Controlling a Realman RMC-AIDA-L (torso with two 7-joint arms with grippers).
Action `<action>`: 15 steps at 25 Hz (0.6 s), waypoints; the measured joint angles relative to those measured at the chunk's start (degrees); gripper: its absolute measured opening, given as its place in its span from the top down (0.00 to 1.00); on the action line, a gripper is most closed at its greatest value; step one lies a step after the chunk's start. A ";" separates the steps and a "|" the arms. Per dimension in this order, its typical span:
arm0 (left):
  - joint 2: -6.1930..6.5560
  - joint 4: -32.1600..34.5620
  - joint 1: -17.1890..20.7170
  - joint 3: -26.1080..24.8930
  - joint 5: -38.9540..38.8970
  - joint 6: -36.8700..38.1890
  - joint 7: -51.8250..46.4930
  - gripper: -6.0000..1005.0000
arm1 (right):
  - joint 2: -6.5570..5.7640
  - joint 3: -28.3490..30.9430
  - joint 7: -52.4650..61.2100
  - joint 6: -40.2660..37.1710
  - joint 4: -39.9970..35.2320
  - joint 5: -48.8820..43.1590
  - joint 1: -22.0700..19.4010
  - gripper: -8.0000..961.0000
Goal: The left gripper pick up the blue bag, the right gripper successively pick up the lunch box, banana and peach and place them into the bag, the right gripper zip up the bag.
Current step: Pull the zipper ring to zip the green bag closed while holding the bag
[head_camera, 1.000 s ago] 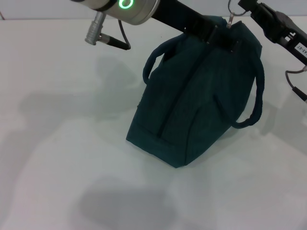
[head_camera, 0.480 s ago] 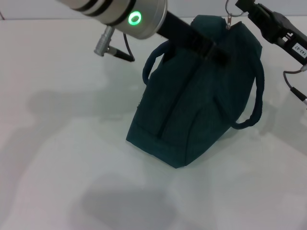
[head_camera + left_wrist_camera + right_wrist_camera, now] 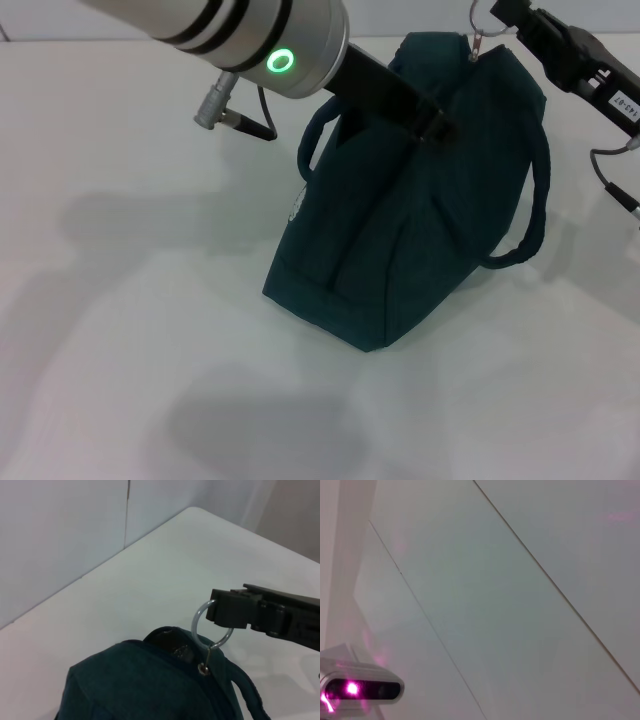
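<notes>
The blue bag (image 3: 400, 230), dark teal, stands on the white table (image 3: 120, 330) with its zipper partly open at the top. My right gripper (image 3: 497, 12) is at the bag's far top end, shut on the metal zipper ring (image 3: 480, 17). The left wrist view shows the ring (image 3: 212, 625) pinched by the right gripper (image 3: 220, 614) above the bag's top (image 3: 150, 685). My left gripper (image 3: 437, 125) lies over the bag's upper side, dark against the cloth. The lunch box, banana and peach are out of view.
The bag's two carry handles hang loose, one at the right (image 3: 535, 200) and one at the left (image 3: 315, 135). The left arm's silver wrist with a green light (image 3: 280, 60) hangs over the table's far left. The right wrist view shows only wall panels and a camera unit (image 3: 362, 690).
My left arm has moved down a little, so its gripper now sits lower along the bag. The bag and the right gripper have stayed in place.
</notes>
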 joint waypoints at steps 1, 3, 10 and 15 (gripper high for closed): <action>0.00 -0.06 -0.05 -0.03 0.05 -0.01 0.08 0.50 | 0.00 0.00 0.00 0.10 0.00 0.00 -0.01 0.99; 0.02 -0.16 -0.11 -0.06 0.26 -0.04 0.26 0.58 | 0.00 0.00 0.00 0.27 0.00 0.00 -0.02 0.99; 0.13 -0.21 0.06 -0.06 0.38 -0.08 2.51 0.83 | 0.00 0.00 0.00 0.38 0.00 0.00 0.01 0.99; 0.11 -0.22 0.06 -0.06 0.32 -0.08 3.51 0.88 | 0.00 0.00 0.00 0.39 0.00 0.14 0.04 0.99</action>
